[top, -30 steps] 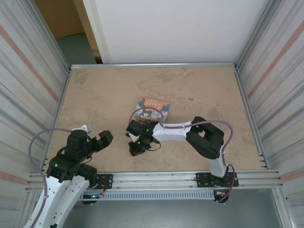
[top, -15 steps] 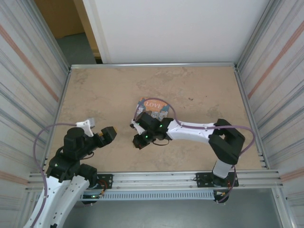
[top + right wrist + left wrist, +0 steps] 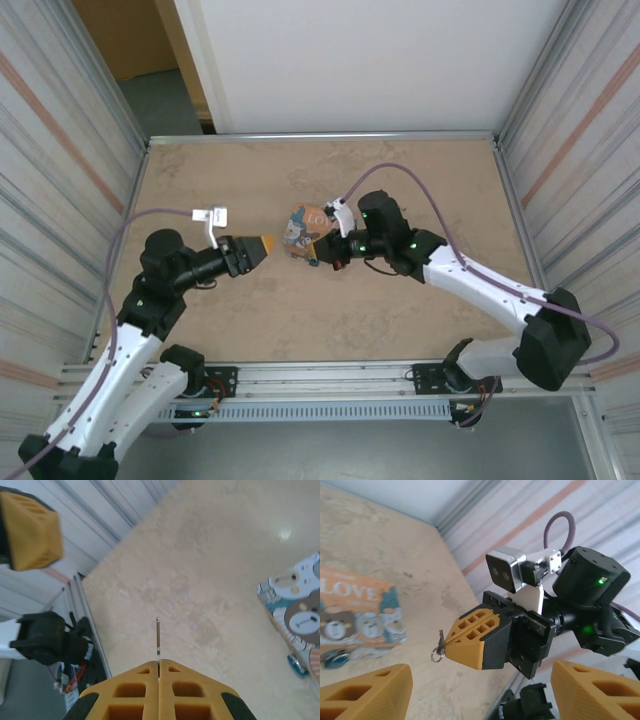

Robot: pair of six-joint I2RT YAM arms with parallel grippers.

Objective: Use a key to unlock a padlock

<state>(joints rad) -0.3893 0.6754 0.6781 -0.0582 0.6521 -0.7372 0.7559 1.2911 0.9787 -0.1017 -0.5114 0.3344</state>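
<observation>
My right gripper [image 3: 158,661] is shut on the key [image 3: 158,639], a thin pale metal blade that sticks straight out past the orange pads. In the left wrist view that gripper [image 3: 451,641] hangs above the table with the key [image 3: 440,639] and its small ring at the tip. The padlock [image 3: 298,664], a tiny blue-green lock, lies on the table against the orange box; it is seen blurred [image 3: 335,658] in the left wrist view. My left gripper [image 3: 480,692] is open with nothing between its fingers [image 3: 365,692], and faces the right gripper [image 3: 324,249] from the left [image 3: 258,247].
The orange "LOVE" box [image 3: 303,226] with cat pictures lies flat at the table's middle, just behind both grippers. Metal rails [image 3: 320,378] run along the table's front edge, and corrugated walls [image 3: 60,200] close in both sides.
The right arm has stretched away from the front and carried the key to the box's near edge. The left gripper has moved up and right toward it, its jaws slightly narrower.
</observation>
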